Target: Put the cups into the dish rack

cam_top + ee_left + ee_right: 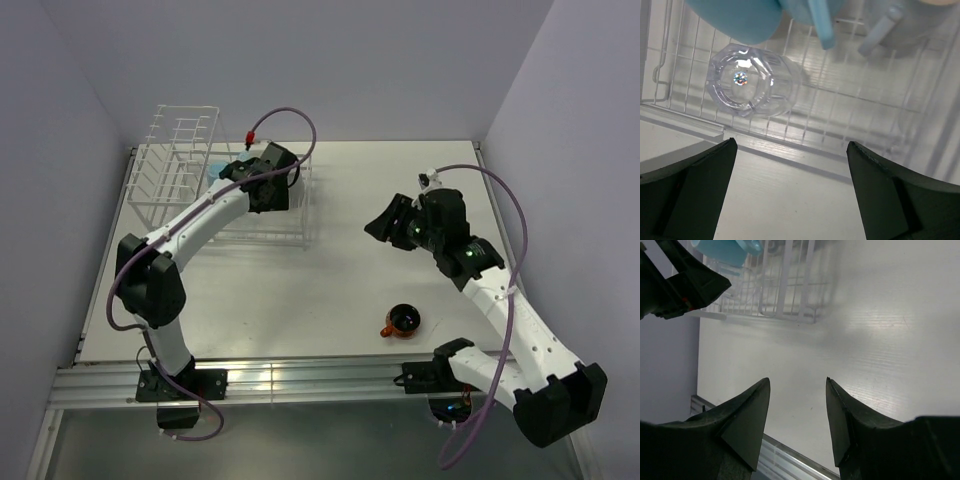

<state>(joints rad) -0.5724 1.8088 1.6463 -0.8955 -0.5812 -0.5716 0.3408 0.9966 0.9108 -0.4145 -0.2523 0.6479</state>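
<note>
Top external view: the dish rack (262,240) stands at the far left of the table (330,280), and the left tool (268,185) hangs over its low tray. In the left wrist view that tool is spread wide and holds nothing. The clear glass tumbler (747,82) sits on the rack wires just beyond the fingers (695,190), seen end-on, so I cannot tell whether its mouth faces up or down. A light blue mug (735,17) and a pale grey-blue mug (920,20) crowd the tray beside the tumbler. The wide spread probably lets the fingers clear the glass and its neighbours on the way out.

The orange-red cup (403,321) stands alone at the near right of the table, well apart from the rack, and seems to be the one still to load. The right tool (797,382) hovers half spread and empty, above bare table beyond that cup, well placed to reach it.
</note>
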